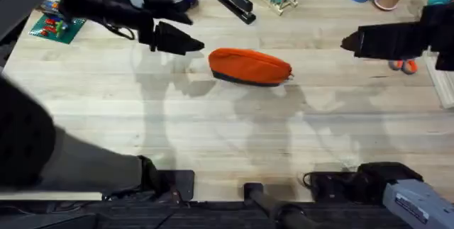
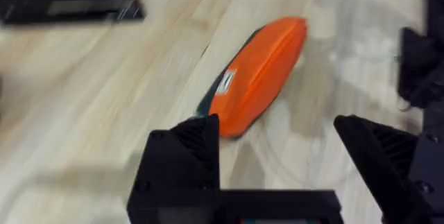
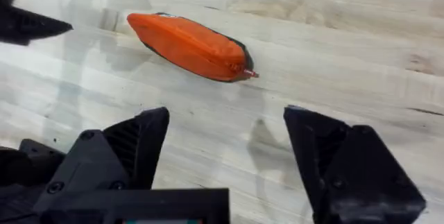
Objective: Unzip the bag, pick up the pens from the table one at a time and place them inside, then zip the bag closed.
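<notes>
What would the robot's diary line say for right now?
bag: zipped, on table | pens: none seen outside | left gripper: jaws open, empty, beside bag | right gripper: jaws open, empty, off bag

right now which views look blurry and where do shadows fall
Left wrist view: motion-smeared, the stapler streaked. Right wrist view: sharp, the bag crisp. Overhead view: soft arm shadows on the table beside the bag; a dark blurred arm at lower left.

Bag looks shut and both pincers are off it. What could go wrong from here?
1. The bag lies loose on the table, with the left pincer and the right pincer both open and clear; tugging the zip pull one-handed may just drag it.
2. The stapler is close behind, so a sliding bag could bump it.
</notes>
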